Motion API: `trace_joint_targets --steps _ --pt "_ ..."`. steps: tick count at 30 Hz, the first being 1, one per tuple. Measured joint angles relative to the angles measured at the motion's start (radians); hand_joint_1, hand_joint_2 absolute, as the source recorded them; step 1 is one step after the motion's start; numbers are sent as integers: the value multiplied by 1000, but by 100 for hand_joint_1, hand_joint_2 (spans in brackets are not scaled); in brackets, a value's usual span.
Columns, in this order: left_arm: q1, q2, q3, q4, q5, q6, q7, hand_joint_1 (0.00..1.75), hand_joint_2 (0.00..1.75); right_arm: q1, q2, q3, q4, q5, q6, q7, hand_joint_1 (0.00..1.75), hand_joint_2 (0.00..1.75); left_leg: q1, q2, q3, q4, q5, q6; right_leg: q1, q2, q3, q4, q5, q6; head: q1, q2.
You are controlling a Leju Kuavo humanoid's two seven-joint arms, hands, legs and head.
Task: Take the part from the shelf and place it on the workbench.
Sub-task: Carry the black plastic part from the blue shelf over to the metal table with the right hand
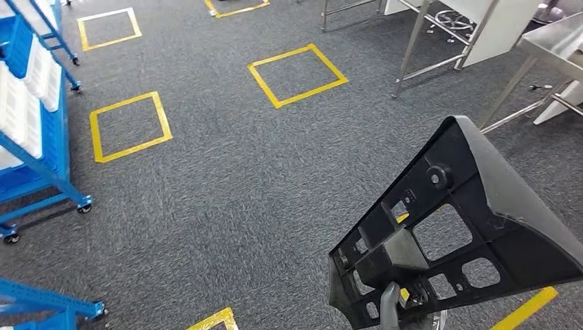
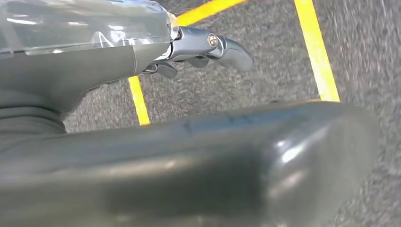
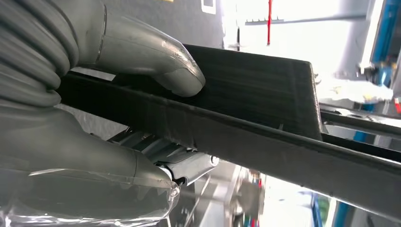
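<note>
My right hand [image 3: 94, 109] grips the black plastic part [image 1: 454, 227]: the thick grey thumb [image 3: 156, 61] presses one face of its flat panel and the darker fingers [image 3: 184, 165] close on the other face, so the panel edge sits clamped between them. From the head view I see the part carried in the air over the grey carpet [image 1: 227, 199], its ribbed, cut-out side turned toward me and its long end rising away from the fingers.

My left hand [image 2: 198, 49] hangs over the carpet with its fingers loosely curled and nothing between them.

Out beyond the part, yellow tape squares [image 1: 298, 74] mark the floor. A steel counter [image 1: 557, 41] stands ahead to the right, well apart from the fingers. Blue shelf racks [image 1: 34, 124] with white bins stand far off to the left.
</note>
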State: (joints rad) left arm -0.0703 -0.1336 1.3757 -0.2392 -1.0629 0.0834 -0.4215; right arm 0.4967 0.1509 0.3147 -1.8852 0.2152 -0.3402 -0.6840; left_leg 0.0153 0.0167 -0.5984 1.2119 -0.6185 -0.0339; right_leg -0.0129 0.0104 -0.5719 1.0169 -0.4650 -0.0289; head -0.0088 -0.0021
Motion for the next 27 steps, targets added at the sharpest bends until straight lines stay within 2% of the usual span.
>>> trace_joint_targets --steps 1,2,3,4,5,6,7,8,9,10,11,12,13,14,15,16,17,18,19,20,22,23,24,25,26,27 --pt "2 0 0 0 -2 0 0 0 0 3 2 -2 0 0 0 0 175 175 0 -6 -28 56 -17 0 2 15 -1 2 0 -1 0 0" --pt "4 0 0 0 -3 -1 -1 0 0 6 3 -4 -1 0 1 -1 175 175 0 -8 -44 82 -14 0 3 30 -1 4 0 -2 0 0" --pt "5 0 0 0 -5 -1 -1 0 0 10 5 -7 -3 1 2 -1 175 175 0 -11 -40 65 10 2 4 46 -1 6 -1 -2 0 0" --pt "5 0 0 0 -6 -2 -2 0 0 13 8 -10 -6 3 3 -1 175 175 0 -18 -21 13 48 6 5 61 -1 8 -1 -1 0 0" --pt "5 0 0 0 -7 -2 -4 0 0 15 10 -13 -10 5 6 -1 175 175 0 -37 7 -58 87 10 4 75 -1 10 -2 0 0 0" --pt "6 1 0 0 -8 -2 -5 0 0 16 13 -16 -13 10 9 -1 175 175 1 -63 33 -124 114 14 5 88 -2 14 -3 3 0 0" --pt "5 2 -1 0 -11 -3 -7 0 0 17 16 -20 -16 15 13 -2 175 175 1 -83 50 -169 129 18 4 100 -5 16 -3 8 0 0" --pt "5 4 -1 0 -13 -3 -9 0 0 20 20 -23 -19 24 16 -2 175 175 0 -97 59 -191 131 21 2 112 -9 17 -3 14 0 0" --pt "3 5 -2 0 -15 -4 -11 0 0 23 23 -26 -22 35 19 -2 175 175 -2 -96 62 -197 129 24 0 123 -12 16 -1 22 0 0" --pt "1 5 -2 0 -17 -5 -13 0 0 26 25 -29 -27 48 20 -2 175 175 -2 -84 64 -201 131 29 -2 133 -15 14 2 30 1 0" --pt "-1 6 -3 0 -18 -6 -15 0 0 29 27 -32 -32 60 19 -3 175 175 -1 -72 66 -207 136 35 -2 127 -18 18 0 36 1 0" --pt "-2 7 -5 0 -19 -7 -17 0 0 31 28 -34 -38 71 19 -3 175 175 1 -59 69 -214 140 42 0 105 -27 34 -11 41 3 0" --pt "-3 8 -7 0 -20 -8 -18 0 0 30 28 -35 -42 79 19 -3 175 175 3 -44 71 -220 144 47 2 74 -44 70 -34 44 6 0" --pt "-2 8 -8 0 -22 -9 -19 0 0 30 29 -36 -46 85 19 -3 175 175 2 -29 72 -222 145 51 2 38 -71 124 -65 46 8 0" --pt "0 9 -9 0 -22 -9 -20 0 0 29 29 -38 -48 89 19 -3 175 175 1 -14 72 -223 145 53 1 16 -102 187 -96 50 11 0" --pt "1 10 -10 0 -22 -10 -20 0 0 29 29 -39 -49 92 19 -3 175 175 0 2 72 -223 144 53 -1 5 -130 244 -117 53 11 0" --pt "2 10 -10 0 -22 -10 -20 0 0 29 30 -41 -49 93 18 -2 175 175 0 16 72 -223 142 53 -4 -1 -145 274 -122 56 11 0" --pt "2 10 -11 0 -22 -10 -20 0 0 30 30 -44 -49 95 18 -2 175 175 0 31 73 -223 140 52 -7 -5 -143 270 -108 59 11 0" --pt "1 10 -11 0 -22 -10 -20 0 0 31 30 -46 -50 95 18 -2 175 175 0 43 76 -222 138 50 -9 -11 -124 235 -83 61 11 0" --pt "0 10 -12 0 -22 -11 -21 0 0 32 30 -47 -51 96 18 -1 175 175 0 56 80 -222 135 46 -11 -26 -88 170 -49 62 11 0" --pt "0 11 -14 0 -24 -11 -23 0 0 35 30 -50 -56 100 17 -1 175 175 -5 76 87 -219 125 34 -5 -69 -24 52 -10 54 11 0" --pt "-1 11 -14 0 -25 -12 -25 0 0 37 30 -50 -60 102 16 0 175 175 -7 86 90 -218 121 27 -2 -82 -7 20 -4 47 9 0" --pt "-2 11 -15 0 -26 -13 -26 0 0 39 30 -51 -63 104 15 0 175 175 -10 95 94 -218 117 22 2 -83 -5 12 -8 40 8 0" --pt "-4 11 -16 0 -27 -14 -27 0 0 42 30 -52 -66 105 14 1 175 175 -10 105 99 -218 115 17 2 -69 -7 12 -8 33 6 0" --pt "-6 11 -17 0 -29 -15 -27 0 0 46 30 -53 -68 106 13 2 175 175 -7 104 103 -216 111 11 1 -58 -6 11 -8 26 6 0" --pt "-8 11 -17 0 -32 -15 -28 0 0 50 30 -54 -72 106 12 2 175 175 -5 88 103 -205 100 5 0 -47 -6 9 -6 19 5 0"
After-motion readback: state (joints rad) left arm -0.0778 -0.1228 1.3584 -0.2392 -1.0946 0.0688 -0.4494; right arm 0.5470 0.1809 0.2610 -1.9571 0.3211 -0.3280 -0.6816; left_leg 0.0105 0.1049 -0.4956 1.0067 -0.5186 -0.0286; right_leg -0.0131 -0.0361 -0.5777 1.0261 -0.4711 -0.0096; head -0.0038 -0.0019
